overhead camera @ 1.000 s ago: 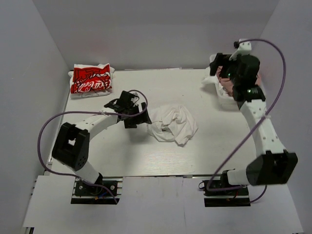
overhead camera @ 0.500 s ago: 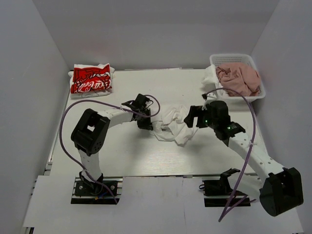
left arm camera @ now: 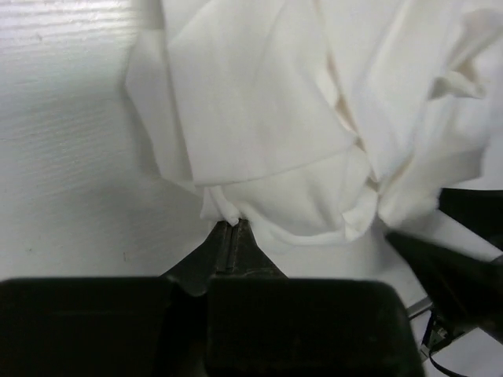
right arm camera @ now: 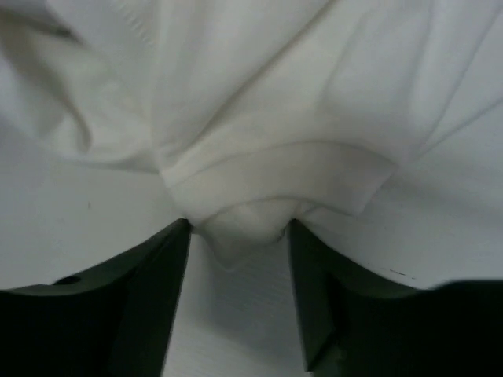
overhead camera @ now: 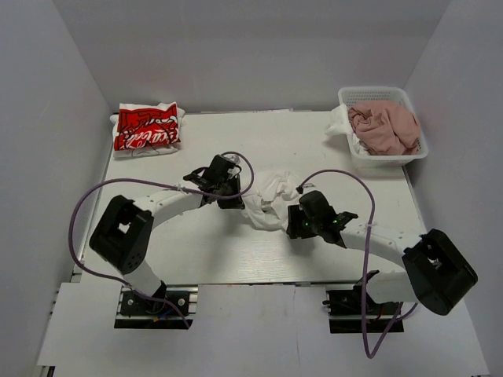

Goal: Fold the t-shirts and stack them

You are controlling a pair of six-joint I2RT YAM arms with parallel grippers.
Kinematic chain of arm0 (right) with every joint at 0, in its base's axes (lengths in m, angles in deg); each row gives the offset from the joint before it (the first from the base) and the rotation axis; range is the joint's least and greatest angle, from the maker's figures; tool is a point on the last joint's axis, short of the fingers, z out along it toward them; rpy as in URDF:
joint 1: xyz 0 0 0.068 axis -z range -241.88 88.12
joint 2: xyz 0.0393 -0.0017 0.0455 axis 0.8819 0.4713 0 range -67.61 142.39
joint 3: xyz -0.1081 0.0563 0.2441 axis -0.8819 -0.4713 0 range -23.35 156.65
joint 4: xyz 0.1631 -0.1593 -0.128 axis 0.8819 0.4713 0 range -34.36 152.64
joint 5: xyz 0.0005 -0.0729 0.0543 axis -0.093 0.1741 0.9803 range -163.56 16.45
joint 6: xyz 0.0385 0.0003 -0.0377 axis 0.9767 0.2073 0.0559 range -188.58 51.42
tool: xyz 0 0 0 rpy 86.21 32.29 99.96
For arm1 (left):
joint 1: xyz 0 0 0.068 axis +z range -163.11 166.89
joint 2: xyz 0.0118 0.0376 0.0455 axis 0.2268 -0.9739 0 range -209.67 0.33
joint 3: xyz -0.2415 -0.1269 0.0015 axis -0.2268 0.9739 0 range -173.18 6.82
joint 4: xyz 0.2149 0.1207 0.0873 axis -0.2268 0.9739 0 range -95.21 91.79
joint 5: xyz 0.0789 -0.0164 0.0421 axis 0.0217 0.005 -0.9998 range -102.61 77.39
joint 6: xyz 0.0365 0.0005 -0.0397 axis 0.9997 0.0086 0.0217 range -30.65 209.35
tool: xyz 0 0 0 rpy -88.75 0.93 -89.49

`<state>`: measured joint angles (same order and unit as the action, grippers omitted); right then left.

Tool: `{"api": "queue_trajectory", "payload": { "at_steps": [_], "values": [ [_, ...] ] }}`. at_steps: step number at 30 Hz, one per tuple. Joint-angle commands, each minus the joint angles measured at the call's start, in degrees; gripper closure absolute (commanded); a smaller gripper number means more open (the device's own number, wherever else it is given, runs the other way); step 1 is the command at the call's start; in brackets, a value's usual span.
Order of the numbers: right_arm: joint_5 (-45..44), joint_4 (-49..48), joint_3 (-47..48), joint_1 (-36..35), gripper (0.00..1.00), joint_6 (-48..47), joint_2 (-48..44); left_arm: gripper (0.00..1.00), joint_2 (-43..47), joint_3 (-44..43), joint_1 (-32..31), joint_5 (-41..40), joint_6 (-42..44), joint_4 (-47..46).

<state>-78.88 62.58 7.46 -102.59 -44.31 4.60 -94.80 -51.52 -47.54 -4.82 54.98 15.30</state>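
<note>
- Left of white shirt (overhead camera: pixel 273 196), left gripper (left arm camera: pixel 233 232) pinches its edge, jaws closed on cloth.
- At its right hem, right gripper (right arm camera: pixel 240 243) stands wide, straddling a fold.

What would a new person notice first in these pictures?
The crumpled white t-shirt in the middle: the left gripper pinches its edge, and the right gripper is open around a hem. A red-printed shirt lies far left; a pink shirt lies in the basket, far right.

A white basket (overhead camera: pixel 383 92) is set at the far right corner of the white surface (overhead camera: pixel 196 251). Plain grey walls (overhead camera: pixel 236 47) are seen around it.
</note>
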Motion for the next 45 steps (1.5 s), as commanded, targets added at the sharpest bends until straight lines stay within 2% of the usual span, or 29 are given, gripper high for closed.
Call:
{"api": "queue_trajectory", "payload": {
  "at_steps": [1, 2, 3, 4, 9, 12, 13, 15, 16, 20, 22, 25, 28, 31, 35, 38, 41, 42, 43, 44, 45],
  "values": [
    [-7.94, -11.07, 0.21, -0.95, 0.46, 6.57, 2.67, 1.00, 5.48, 0.43, -1.15, -1.46, 0.62, -2.14],
    [-8.99, -10.81, 0.65, -1.04, 0.62, 8.93, 4.24, 1.00, 6.35, 0.43, -1.16, -2.33, 0.62, -0.14],
    [-12.31, -9.15, 1.53, -1.04, 0.92, 9.21, 5.04, 1.00, 6.36, -0.53, -1.16, -3.39, 0.62, 1.01],
    [-13.56, -8.53, 3.80, -1.39, 1.00, 9.39, 4.88, 1.00, 7.41, -1.06, -1.16, -4.79, 0.62, 2.15],
    [-24.79, -3.69, 9.34, -0.86, 1.00, 7.99, -2.84, 1.00, 14.97, -5.61, -1.69, -11.46, 1.94, 8.56],
    [-31.93, -0.09, 13.83, -0.60, 1.00, 7.63, -11.88, 1.00, 18.91, -10.71, -1.69, -21.92, -0.17, 15.66],
    [-38.12, 2.70, 14.97, -0.25, 1.00, 7.98, -14.26, 1.00, 19.98, -11.95, -1.69, -26.73, -0.78, 17.26],
    [-41.33, 4.04, 19.46, -0.16, 1.00, 7.99, -17.79, 1.00, 22.35, -15.21, -1.69, -32.45, -1.84, 21.30],
    [-45.44, 4.31, 20.25, -0.16, 1.00, 7.46, -19.89, 1.00, 24.88, -16.26, -1.69, -34.06, -2.54, 22.54],
    [-51.88, 5.80, 28.41, -0.25, 1.00, 2.72, -26.05, 1.00, 31.73, -22.23, -1.69, -41.62, -4.21, 28.61],
    [-52.77, 7.56, 30.53, -0.34, 1.00, 2.54, -27.63, 1.00, 34.91, -23.73, -1.69, -42.51, -4.74, 30.81],
    [-50.50, 5.64, 30.37, -0.42, 1.00, -0.26, -34.21, 1.00, 42.55, -24.27, -1.69, -39.97, -3.60, 29.25],
    [-47.85, 7.38, 30.54, -0.42, 1.00, 0.33, -36.96, 1.00, 48.44, -18.84, -1.17, -39.96, -3.60, 25.74],
    [-50.47, 10.37, 29.31, -0.34, 1.00, 1.65, -35.21, 1.00, 47.24, -17.33, -1.16, -38.74, -3.60, 25.72],
    [-56.89, 16.96, 25.71, 0.01, 1.00, 9.72, -29.94, 1.00, 35.41, -16.19, -0.63, -39.25, -4.30, 26.95],
    [-57.34, 19.16, 22.11, 1.50, 1.00, 12.98, -25.73, 1.00, 28.71, -14.79, -0.11, -40.31, -4.30, 25.12],
    [-53.58, 17.41, 19.13, 4.92, 1.00, 12.21, -19.05, 1.00, 18.70, -14.78, 1.20, -41.10, -4.30, 22.65],
    [-52.52, 15.58, 18.16, 8.50, 1.00, 11.77, -17.20, 0.95, 15.71, -15.56, 1.73, -41.10, -4.30, 22.12],
    [-47.55, 13.30, 17.54, 10.98, 1.00, 10.81, -10.75, 0.85, 9.41, -17.57, 2.26, -40.06, -3.78, 22.11],
    [-45.50, 11.62, 17.36, 12.31, 1.00, 10.71, -8.33, 0.74, 6.31, -18.98, 3.40, -39.44, -3.77, 23.25],
    [-41.30, 11.17, 18.23, 14.32, 1.00, 10.10, -6.05, 0.40, 3.32, -20.39, 3.93, -39.43, -3.77, 23.26]
  ]
}}
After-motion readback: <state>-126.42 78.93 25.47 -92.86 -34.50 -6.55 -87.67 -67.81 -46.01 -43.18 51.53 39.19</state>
